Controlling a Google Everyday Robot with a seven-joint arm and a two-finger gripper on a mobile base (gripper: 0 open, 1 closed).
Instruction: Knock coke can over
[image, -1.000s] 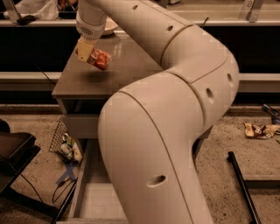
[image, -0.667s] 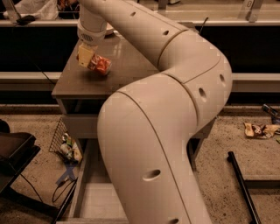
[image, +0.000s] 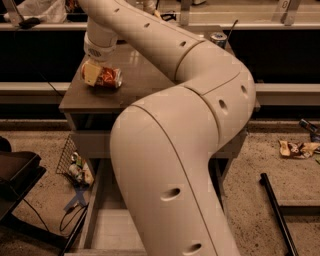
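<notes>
Camera view: claw (image: 93, 73) at one can (image: 109, 78)

Coke can (image: 107, 78) lies sideways on table (image: 140, 84) — hand (image: 91, 73) against it.

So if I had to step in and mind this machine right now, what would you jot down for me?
Tool: low over the table's left side, right at the coke can; contact unclear.
Coke can: lying on its side on the table, near the left edge.
Second can: upright at the far right, well apart from the tool.
Done: the coke can looks set down on its side.
Left: probably only lifting the tool clear.
</notes>
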